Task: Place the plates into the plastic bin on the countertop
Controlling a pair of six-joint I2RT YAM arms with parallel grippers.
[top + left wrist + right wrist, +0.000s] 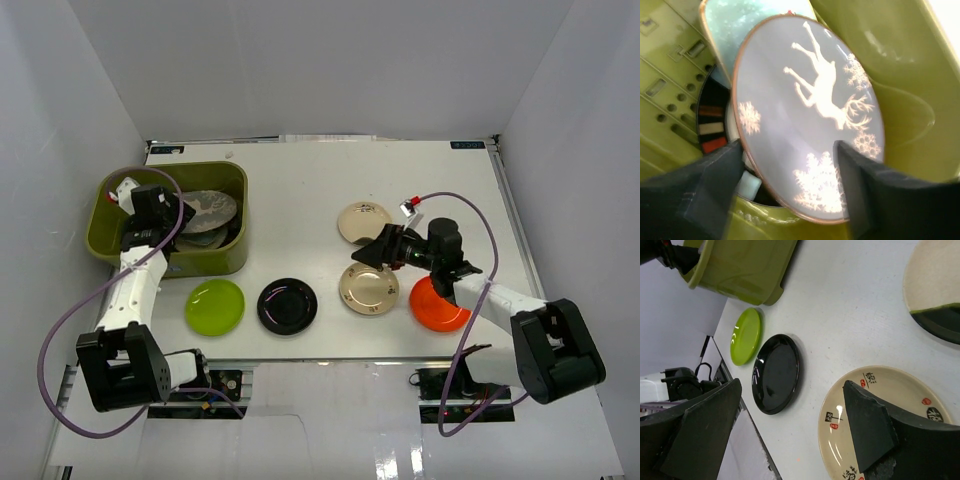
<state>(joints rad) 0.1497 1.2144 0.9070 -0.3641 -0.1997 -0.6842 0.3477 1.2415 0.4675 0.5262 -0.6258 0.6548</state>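
The olive-green plastic bin point(215, 180) stands at the back left of the white countertop point(300, 190). My left gripper point(170, 232) hangs inside it, open; in the left wrist view point(787, 195) its fingers straddle the lower rim of the large grey deer plate point(805, 100), which leans in the bin point(900, 65) over the pale teal tray point(735, 25) and a dark-rimmed plate point(710, 117). My right gripper point(372, 258) is open and empty just above a cream patterned plate point(840, 435). The lime green plate point(214, 306), the black plate point(287, 306), a second cream plate point(364, 222) and the orange plate point(438, 308) lie on the countertop.
White walls close in the countertop on three sides. The orange plate sits partly under my right arm near the front edge. Purple cables loop from both arms. In the right wrist view the black plate point(776, 372) and lime plate point(745, 335) lie between my gripper and the bin point(745, 267).
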